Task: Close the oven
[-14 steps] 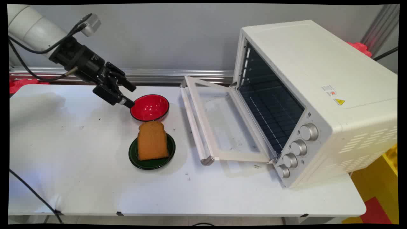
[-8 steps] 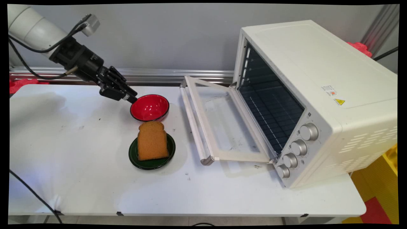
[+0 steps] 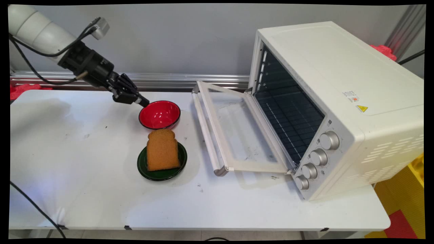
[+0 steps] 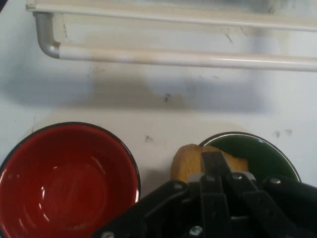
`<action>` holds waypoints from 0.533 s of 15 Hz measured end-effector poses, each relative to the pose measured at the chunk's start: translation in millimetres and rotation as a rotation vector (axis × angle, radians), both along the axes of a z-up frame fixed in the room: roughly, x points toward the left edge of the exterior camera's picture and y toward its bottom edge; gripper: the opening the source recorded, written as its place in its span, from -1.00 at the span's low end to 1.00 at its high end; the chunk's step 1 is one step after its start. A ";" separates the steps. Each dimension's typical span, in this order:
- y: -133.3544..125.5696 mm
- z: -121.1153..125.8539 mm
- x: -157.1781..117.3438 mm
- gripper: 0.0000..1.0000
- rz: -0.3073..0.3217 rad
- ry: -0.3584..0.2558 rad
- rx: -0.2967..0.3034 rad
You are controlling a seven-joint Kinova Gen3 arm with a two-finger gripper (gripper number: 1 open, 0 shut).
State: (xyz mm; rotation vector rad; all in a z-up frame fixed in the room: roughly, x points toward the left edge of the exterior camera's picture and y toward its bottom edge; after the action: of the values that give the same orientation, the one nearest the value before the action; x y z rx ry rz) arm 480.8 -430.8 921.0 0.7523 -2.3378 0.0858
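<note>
Gripper (image 3: 144,102) closed, holding nothing, tips just beside red bowl (image 3: 159,114) rim, left rear. Toast (image 3: 162,149) on green plate (image 3: 162,173), near. Risk, as judged: rim clipped, bowl sliding toward oven door (image 3: 237,132).

Red bowl (image 3: 159,114), centre frame: glossy, smooth, plastic look, reflections inside. Green plate (image 3: 162,166) below it: glossy rim. Toast slice (image 3: 162,149): matt, rough, porous. Oven (image 3: 339,101), right: matt cream painted metal; knobs (image 3: 329,140) brushed metal; door (image 3: 237,128) glass pane. Table (image 3: 101,203): smooth white, scuffed. Gripper (image 3: 144,101), upper left: matt black.
</note>
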 end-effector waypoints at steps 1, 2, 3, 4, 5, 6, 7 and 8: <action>-2.4 -4.2 -1.1 -1.00 0.004 0.007 -0.004; -4.7 -9.2 -2.7 -1.00 0.008 0.015 -0.010; -7.0 -14.6 -4.7 -1.00 0.011 0.022 -0.017; -8.6 -18.4 -6.1 -1.00 0.012 0.026 -0.021; -11.1 -24.7 -8.8 -1.00 0.013 0.032 -0.029; -13.0 -29.1 -10.8 -1.00 0.013 0.037 -0.034; -16.7 -37.4 -14.5 -1.00 0.013 0.043 -0.044; -19.4 -43.4 -17.5 -1.00 0.012 0.047 -0.050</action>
State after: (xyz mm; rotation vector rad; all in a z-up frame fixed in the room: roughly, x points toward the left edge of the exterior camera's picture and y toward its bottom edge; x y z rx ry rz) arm 463.4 -450.2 877.6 0.7360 -2.2780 0.1304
